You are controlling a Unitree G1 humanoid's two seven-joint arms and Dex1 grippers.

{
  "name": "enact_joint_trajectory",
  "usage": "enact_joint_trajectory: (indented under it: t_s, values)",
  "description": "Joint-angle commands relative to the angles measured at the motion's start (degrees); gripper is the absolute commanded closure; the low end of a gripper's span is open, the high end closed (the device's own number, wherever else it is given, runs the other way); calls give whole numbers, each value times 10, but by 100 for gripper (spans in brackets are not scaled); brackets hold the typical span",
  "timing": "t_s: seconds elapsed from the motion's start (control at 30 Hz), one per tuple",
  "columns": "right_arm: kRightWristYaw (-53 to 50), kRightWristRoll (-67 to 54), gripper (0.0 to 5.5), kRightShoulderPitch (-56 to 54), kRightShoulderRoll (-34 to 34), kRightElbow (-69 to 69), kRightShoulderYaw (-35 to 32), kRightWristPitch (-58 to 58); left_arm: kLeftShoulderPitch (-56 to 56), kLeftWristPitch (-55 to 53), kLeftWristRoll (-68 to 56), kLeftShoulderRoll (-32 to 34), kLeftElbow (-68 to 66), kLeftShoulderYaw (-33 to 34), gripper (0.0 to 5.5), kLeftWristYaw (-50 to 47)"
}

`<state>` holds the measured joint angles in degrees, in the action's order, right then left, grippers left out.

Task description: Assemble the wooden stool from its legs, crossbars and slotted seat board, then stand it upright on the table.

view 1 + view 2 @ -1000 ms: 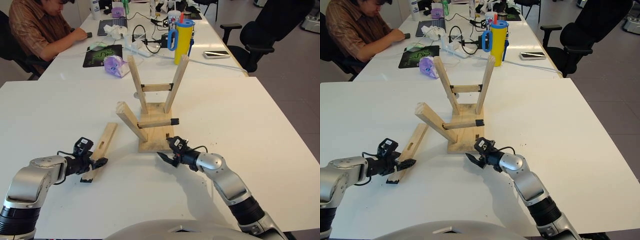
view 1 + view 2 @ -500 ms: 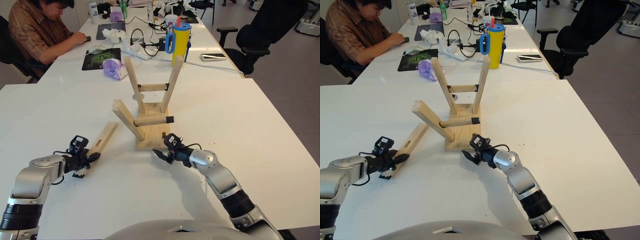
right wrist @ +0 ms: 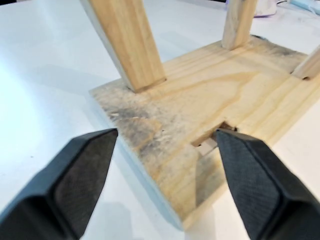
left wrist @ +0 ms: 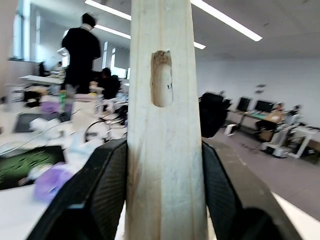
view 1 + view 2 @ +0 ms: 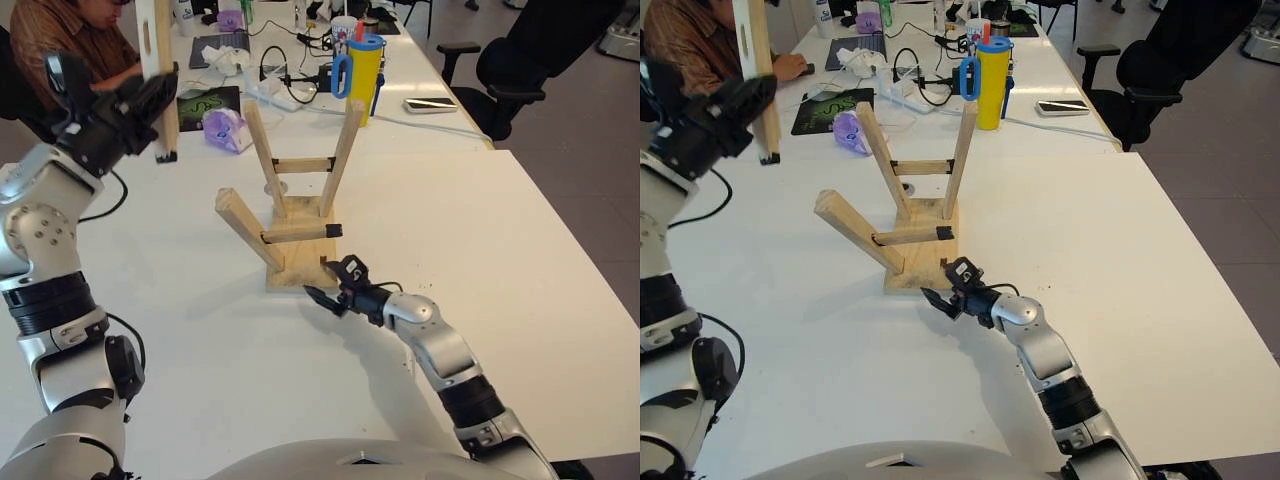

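We hold our left arm raised high, elbow bent, the left gripper [image 5: 138,98] with jaws clamped on a leg [image 5: 157,50]. Our right arm lies stretched forward, low over the tabletop [image 5: 520,250], the right gripper [image 5: 330,288] with jaws spread wide.

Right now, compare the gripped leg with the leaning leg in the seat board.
The gripped leg is held near upright in the left gripper; the leaning leg sits slanted in the seat board. The gripped leg's slot is empty; the leaning leg carries a crossbar. Both are plain wood.
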<state>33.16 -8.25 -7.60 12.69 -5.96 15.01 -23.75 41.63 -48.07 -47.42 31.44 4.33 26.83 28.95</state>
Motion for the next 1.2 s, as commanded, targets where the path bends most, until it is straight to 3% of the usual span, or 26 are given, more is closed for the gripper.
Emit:
enact_joint_trajectory:
  t_s: [0.03,0.17,0.33,0.47,0.6,0.7,1.0,1.2]
  values:
    - [17,-104,189,62,31,-106,-90,-96,78,-58,-112,-41,54,-2,344,-59]
    - [75,-196,189,29,117,-118,-167,-205,92,-55,-172,-123,98,-45,344,-127]
    - [120,-317,189,-76,173,-80,-267,-291,43,-45,-146,-199,123,-155,344,-146]
    - [184,-440,189,-124,226,-84,-319,-366,-23,-26,-88,-189,120,-263,344,-57]
    - [208,-512,189,-161,262,-61,-346,-409,-63,2,-40,-180,93,-324,344,28]
    - [211,-548,189,-184,276,-30,-360,-432,-78,11,-20,-166,84,-340,344,74]
    - [171,-638,69,-239,277,76,-400,-498,-115,-25,-43,-133,113,-345,344,146]
    - [178,-668,94,-255,293,88,-396,-516,-120,-60,-66,-116,127,-342,344,165]
